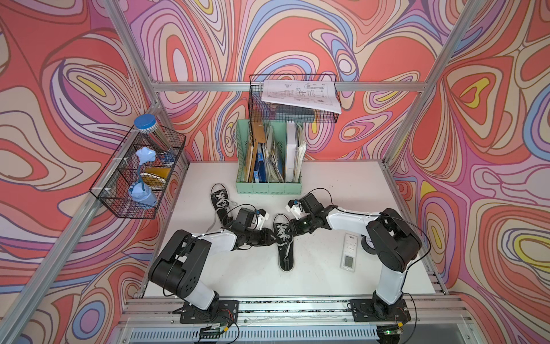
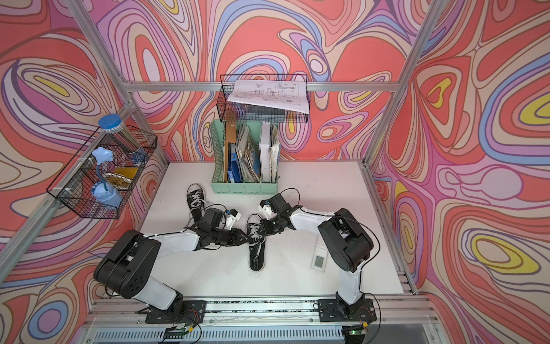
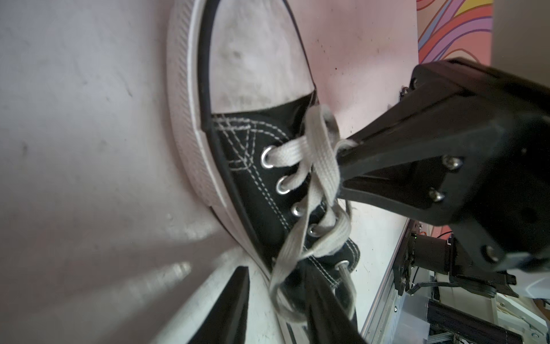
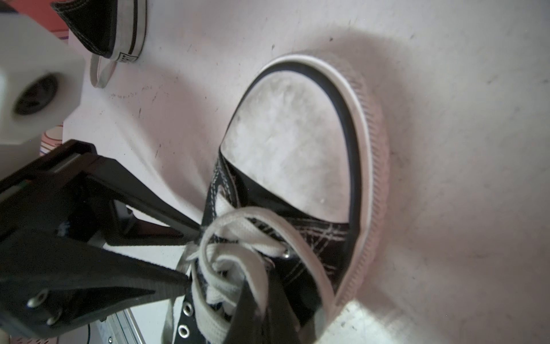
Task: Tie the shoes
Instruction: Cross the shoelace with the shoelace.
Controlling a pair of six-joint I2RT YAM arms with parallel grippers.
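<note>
Black canvas with white stitching covers the shoe that lies a little below the middle of both top views, toe toward the top of the frame, on the white table. Its white laces cross between metal eyelets, loose and untied. In the wrist views its toe cap looks pale grey and its sole trim white and ribbed.

The right gripper meets the lacing from the right side of the top views, its fingers pressed together on the laces at a crossing near the toe. The left gripper is at the opposite side of the same shoe. Its fingers stand apart with a strand of lace between the tips, and I cannot tell whether either pad touches it.

The second shoe lies up and left of the first, apart from it, toe also toward the top, its heel end hidden under the left arm.

At the top centre of the table stands a mint-green file holder packed with folders and papers. Above it a black wire basket holds a printed sheet. At the left of the frame a second wire basket hangs on the rail, carrying a blue-lidded jar. Lower right of the shoe, a white remote control lies flat near the right arm.
</note>
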